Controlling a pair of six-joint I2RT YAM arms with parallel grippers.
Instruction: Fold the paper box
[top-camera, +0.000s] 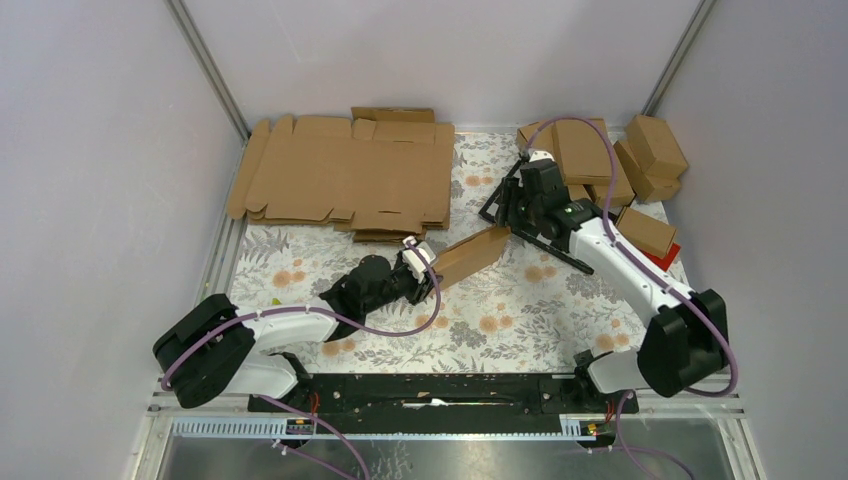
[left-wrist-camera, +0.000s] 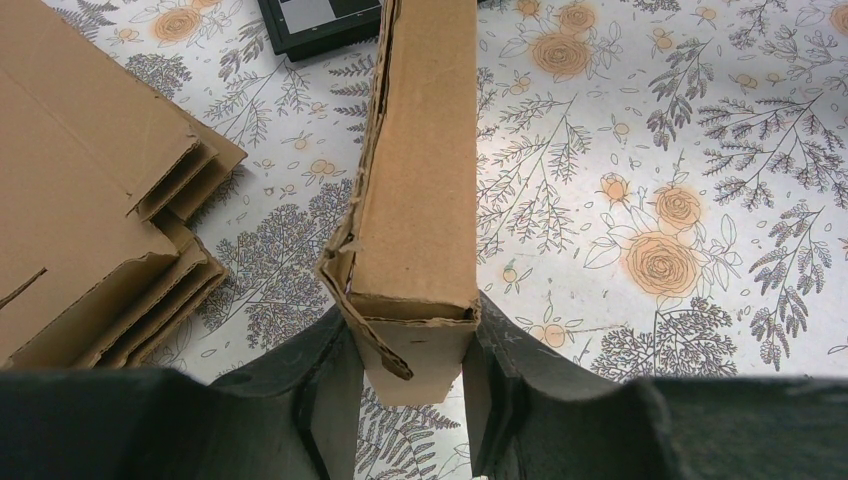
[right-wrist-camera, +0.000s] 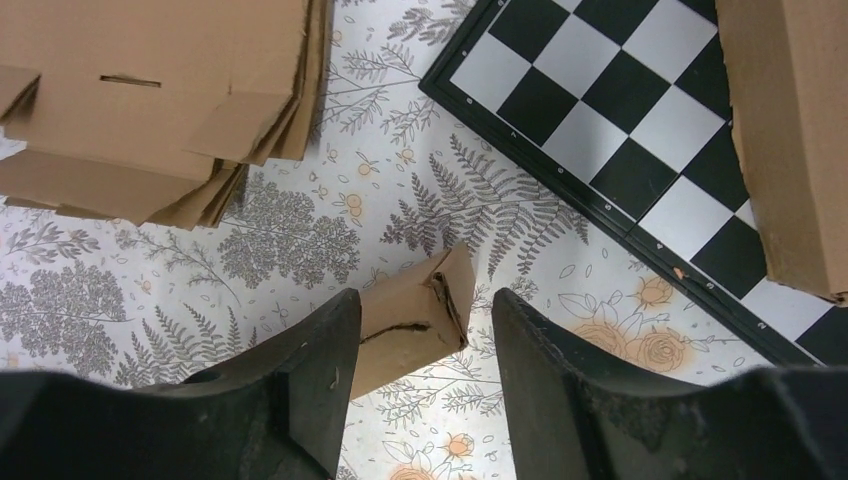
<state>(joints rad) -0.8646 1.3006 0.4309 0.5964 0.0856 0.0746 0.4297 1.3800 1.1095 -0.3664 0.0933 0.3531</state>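
flat blanks (top-camera: 340, 170): we log a stack, rear left of the worktop (top-camera: 520, 320).
left claw (left-wrist-camera: 410, 320): clenched on the near end of the paper box (left-wrist-camera: 420, 150).
paper box: slim carton, mid-worktop, between both claws.
right claw (right-wrist-camera: 422, 305): released, fingers spread either side of the far end.
chequered board (right-wrist-camera: 620, 120): we note it beside the right claw.

Cloth (top-camera: 520, 320): white, printed with grey ferns and orange roses, spread over the table.
Flat blanks (top-camera: 340, 175): brown cardboard, stacked at far left.
Chequered board (right-wrist-camera: 640, 110): black and white, black-rimmed, lying flat on the cloth.
Closed cartons (top-camera: 655, 150): brown, heaped far right.
Red block (top-camera: 665, 255): flat, against the nearest carton.
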